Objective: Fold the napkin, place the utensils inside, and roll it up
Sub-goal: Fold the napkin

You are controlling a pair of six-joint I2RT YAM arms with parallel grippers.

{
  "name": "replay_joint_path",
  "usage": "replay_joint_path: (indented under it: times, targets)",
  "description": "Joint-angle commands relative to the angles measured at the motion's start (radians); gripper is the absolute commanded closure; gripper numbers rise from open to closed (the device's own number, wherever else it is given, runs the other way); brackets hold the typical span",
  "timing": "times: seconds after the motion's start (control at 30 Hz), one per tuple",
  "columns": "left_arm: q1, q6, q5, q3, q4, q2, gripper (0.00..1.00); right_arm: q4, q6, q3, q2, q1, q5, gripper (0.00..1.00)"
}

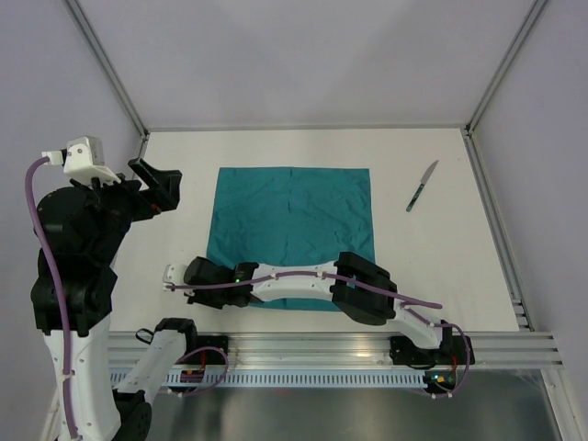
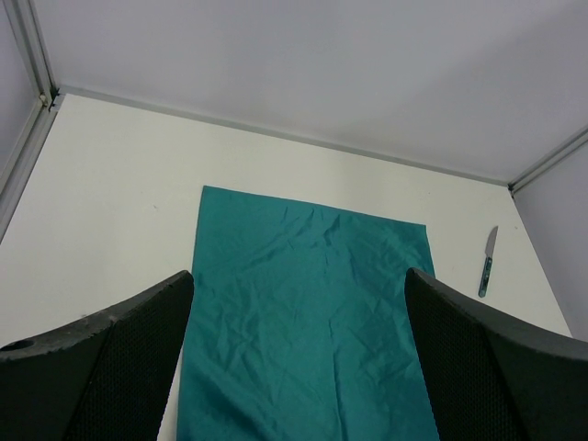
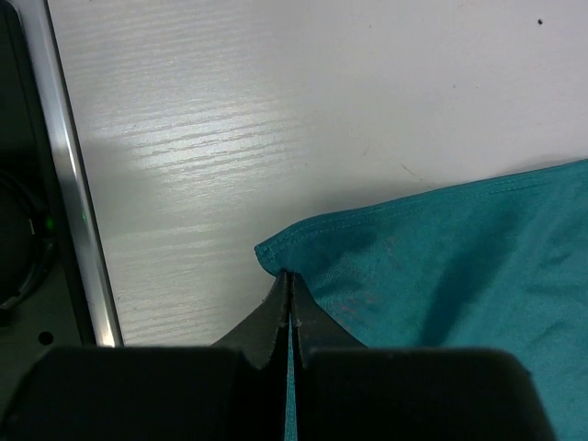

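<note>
Teal-green cloth, the napkin (image 1: 294,230), lies spread flat as a square in the middle of the white counter (image 1: 184,152), faintly creased and slightly shiny; its near side runs close to the counter's near edge, where the right arm reaches across it toward the near-left corner; the right claw (image 3: 287,276) is pinched tight on the hem at the napkin's near-left corner, a sliver of teal showing between its closed fingers, with the metal rail (image 3: 78,211) of the near edge just beside it; the left claw (image 2: 294,280) hangs above the counter's left edge, spread wide and holding nothing, facing out over the cloth; a single slim silvery knife (image 1: 422,186) lies alone toward the far-right corner, well apart from the napkin; I see no other cutlery; the fabric looks light, soft and limp, likely a little slippery, so it should drape and slide rather than hold a crease; corners and hems seem the best places to grip, one per claw, to keep a fold square; the knife lies thin and flat against the counter, so it would probably need pinching across its narrow handle.
</note>
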Motion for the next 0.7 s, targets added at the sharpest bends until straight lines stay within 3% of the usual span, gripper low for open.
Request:
replay_joint_path:
  times: [0.0,0.37,0.67]
  targets:
    - [0.005,-0.007,-0.001,-0.002,-0.009,-0.006,0.00,-0.038,-0.017,0.048,-0.083,-0.001,0.031,0.99]
    - [0.005,-0.011,0.021,-0.037,0.014,-0.007,0.00,-0.043,-0.018,-0.061,-0.203,-0.079,0.043,1.00]
    - [0.007,-0.023,0.056,-0.086,0.074,-0.007,0.00,-0.066,-0.029,-0.145,-0.301,-0.258,0.042,1.00]
